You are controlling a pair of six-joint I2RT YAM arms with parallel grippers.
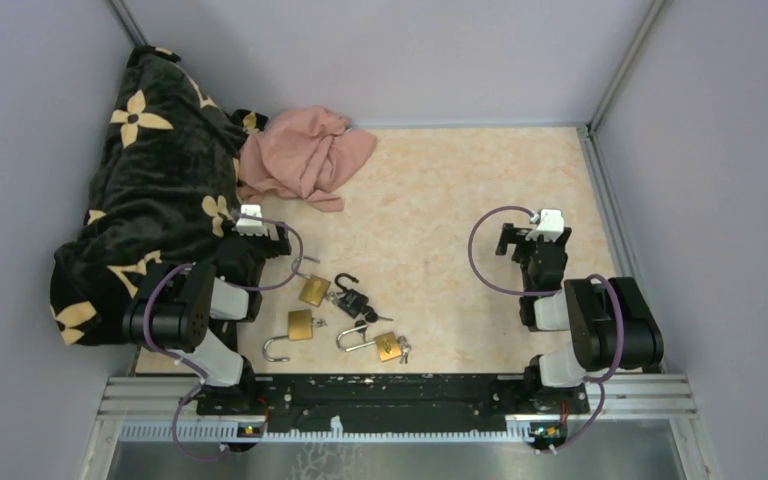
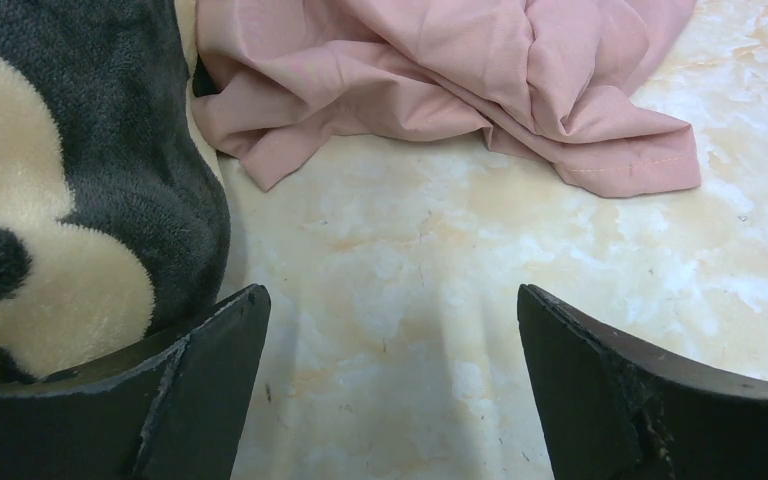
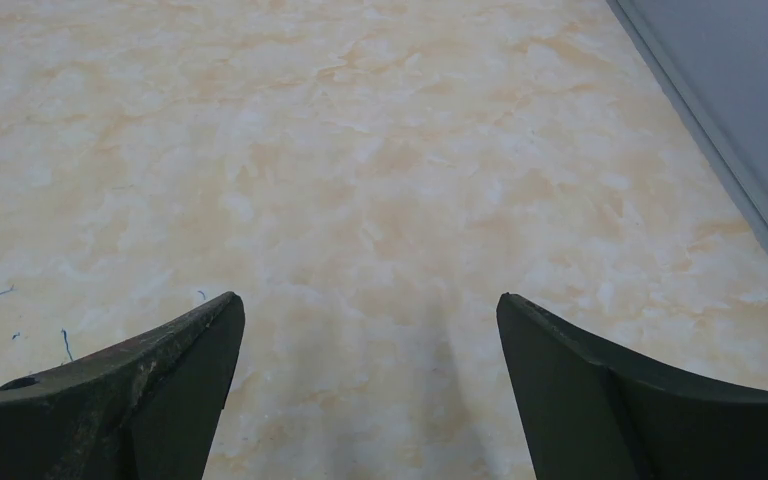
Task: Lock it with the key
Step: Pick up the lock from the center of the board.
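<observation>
Several padlocks lie near the table's front edge in the top view. Two are brass padlocks [image 1: 314, 290] [image 1: 300, 324], the second with its shackle swung open. Beside them lie a black padlock [image 1: 352, 300] and another brass padlock [image 1: 388, 346] with an open shackle and small keys [image 1: 404, 350] next to it. My left gripper [image 1: 263, 238] [image 2: 390, 330] stands open just behind the padlocks, over bare table with nothing between its fingers. On the right, far from the locks, my right gripper [image 1: 520, 242] [image 3: 370, 330] is open and empty. Neither wrist view shows a padlock or key.
A black blanket with cream flowers [image 1: 150, 170] [image 2: 50, 200] is heaped at the left, close to my left gripper. A pink cloth [image 1: 305, 155] [image 2: 440, 80] lies at the back. Grey walls enclose the table; the right wall's foot [image 3: 720, 150] runs beside my right gripper.
</observation>
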